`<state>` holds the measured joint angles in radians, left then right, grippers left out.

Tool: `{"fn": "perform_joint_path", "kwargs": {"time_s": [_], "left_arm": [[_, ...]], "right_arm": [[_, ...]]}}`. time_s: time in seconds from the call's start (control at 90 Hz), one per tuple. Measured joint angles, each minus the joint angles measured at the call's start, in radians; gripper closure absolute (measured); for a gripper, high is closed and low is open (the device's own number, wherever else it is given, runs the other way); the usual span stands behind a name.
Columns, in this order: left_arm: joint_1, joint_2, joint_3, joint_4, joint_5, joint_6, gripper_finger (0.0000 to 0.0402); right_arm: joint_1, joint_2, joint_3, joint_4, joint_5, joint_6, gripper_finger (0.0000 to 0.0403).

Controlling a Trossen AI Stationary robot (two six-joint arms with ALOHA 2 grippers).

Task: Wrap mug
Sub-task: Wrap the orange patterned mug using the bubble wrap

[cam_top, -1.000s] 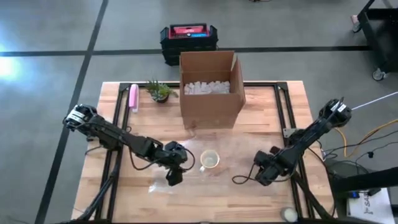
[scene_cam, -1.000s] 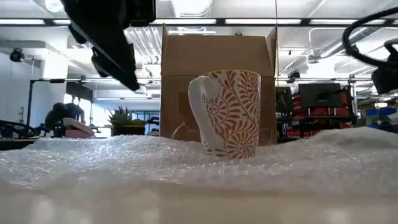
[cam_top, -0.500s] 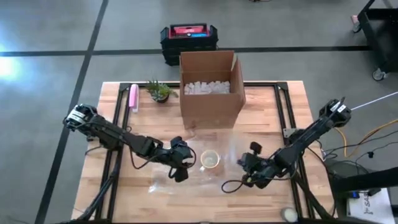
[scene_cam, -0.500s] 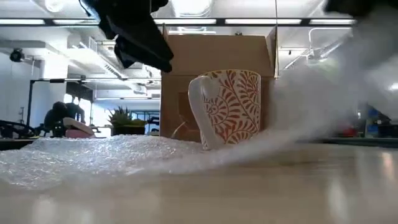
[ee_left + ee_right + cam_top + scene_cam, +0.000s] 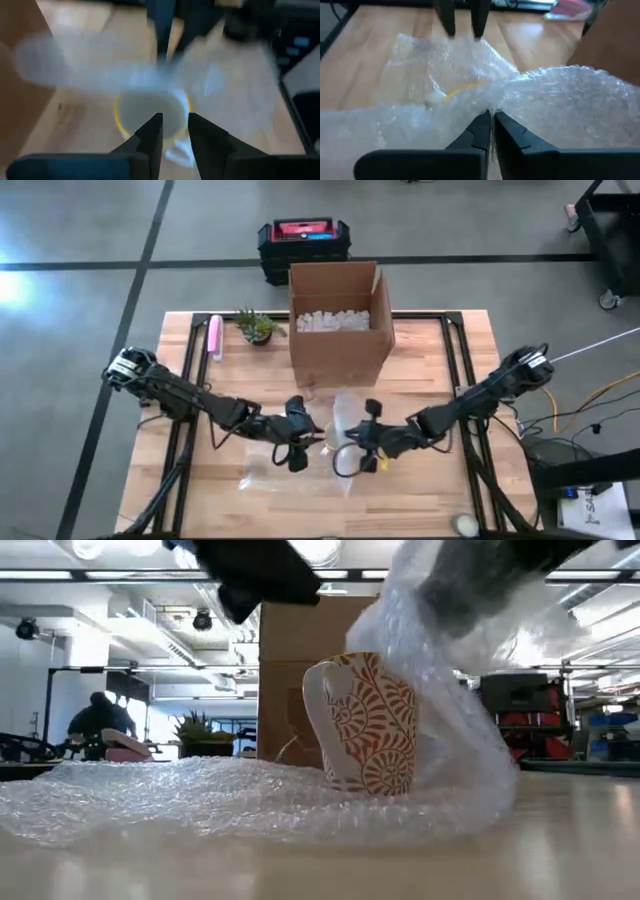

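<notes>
Bubble wrap (image 5: 250, 802) lies on the wooden table (image 5: 440, 370) under the patterned mug (image 5: 365, 722), just near of the cardboard box (image 5: 338, 320); the right gripper (image 5: 491, 120) pinches a wrap edge, lifting it over the mug; the left gripper (image 5: 174, 126), fingers slightly parted, hovers left of the mug.

Bright, even light floods the scene from overhead, ceiling strip lights (image 5: 110, 576) glowing white in the low view. A pale glare patch sits on the grey floor (image 5: 15, 285) at the high view's left edge. The left wrist view is badly smeared, the bubble wrap (image 5: 100, 67) a streaky blur. In the low view, the near surface (image 5: 560, 860) goes soft, out of focus.
</notes>
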<state>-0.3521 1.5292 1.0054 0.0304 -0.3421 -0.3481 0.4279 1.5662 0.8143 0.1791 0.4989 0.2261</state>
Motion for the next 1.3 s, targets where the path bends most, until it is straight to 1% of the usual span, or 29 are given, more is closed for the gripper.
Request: {"fn": "perform_joint_path", "kwargs": {"time_s": [0.167,0.256,0.633,1.044,1.211,1.3], "left_arm": [[0.024,0.036,0.0,0.092,-0.001,0.086,0.0347],[0.036,0.054,0.0,0.118,0.0,0.1,0.0352],[0.08,0.06,-0.001,0.141,-0.016,0.156,0.0359],[0.078,0.063,-0.009,0.155,-0.015,0.172,0.0363],[0.08,0.063,-0.01,0.277,-0.01,0.188,0.0364],[0.081,0.063,-0.01,0.292,-0.007,0.245,0.0364]], "right_arm": [[-0.003,0.045,0.01,0.021,-0.01,-0.028,0.04],[-0.003,0.055,0.023,0.021,-0.01,-0.045,0.04],[-0.003,0.053,0.028,0.02,-0.01,-0.055,0.04],[-0.003,0.052,0.028,0.02,-0.01,-0.06,0.04],[-0.003,0.052,0.028,0.021,-0.01,-0.049,0.04],[-0.003,0.052,0.037,0.019,-0.01,-0.053,0.04]]}}
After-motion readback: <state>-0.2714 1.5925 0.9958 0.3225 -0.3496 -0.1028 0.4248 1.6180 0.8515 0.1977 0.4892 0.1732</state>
